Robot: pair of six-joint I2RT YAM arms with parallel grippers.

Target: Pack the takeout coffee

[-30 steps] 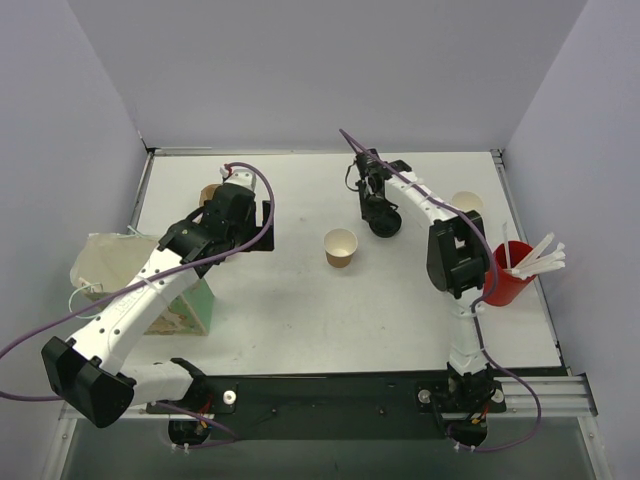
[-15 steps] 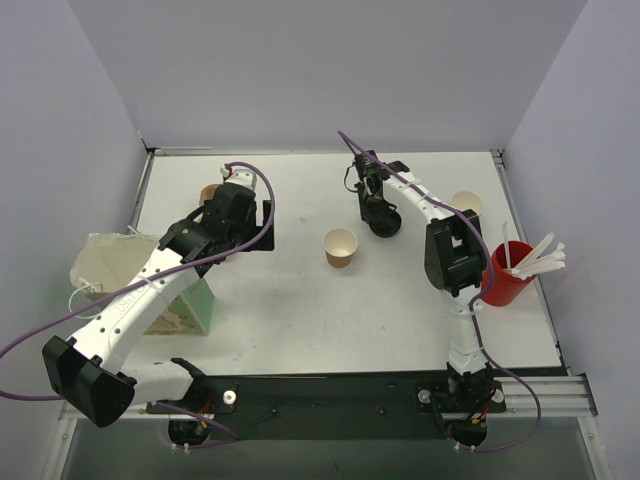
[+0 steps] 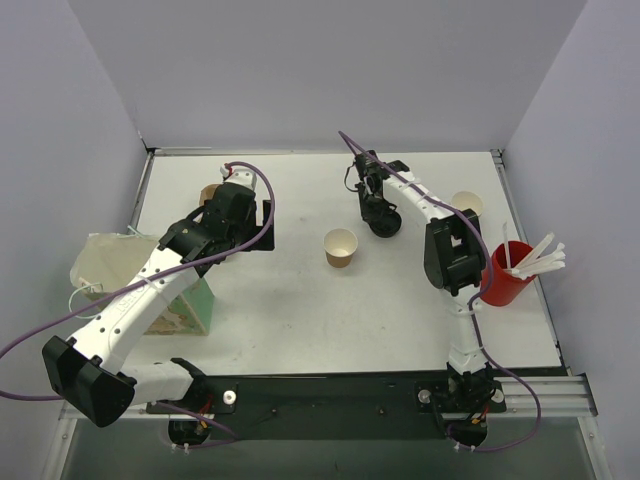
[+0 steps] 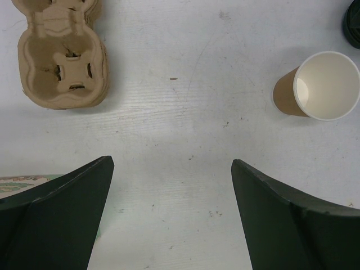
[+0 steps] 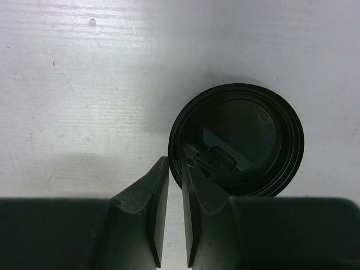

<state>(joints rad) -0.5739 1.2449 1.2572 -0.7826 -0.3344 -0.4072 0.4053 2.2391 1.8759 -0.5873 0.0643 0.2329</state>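
The takeout coffee's brown kraft cup (image 3: 341,248) (image 4: 320,85) stands upright mid-table, white inside, with no lid on it. Its round black lid (image 5: 239,140) (image 3: 387,227) lies flat on the table to the right of the cup. My right gripper (image 5: 175,164) (image 3: 378,214) is down at the lid's near-left edge. One finger is outside the rim and one rests on top of the lid, so the rim is pinched in the narrow gap. My left gripper (image 4: 171,169) (image 3: 264,230) hovers wide open over bare table left of the cup, holding nothing.
A tan moulded-pulp carrier (image 4: 61,62) (image 3: 209,194) lies at the back left. A green-and-tan paper bag (image 3: 182,308) stands under the left arm. A cream round cup (image 3: 467,203) and a red cup of white sticks (image 3: 510,275) are at the right.
The right gripper's fingers have drawn closer together on the lid's rim. The left arm and the cup have not moved.
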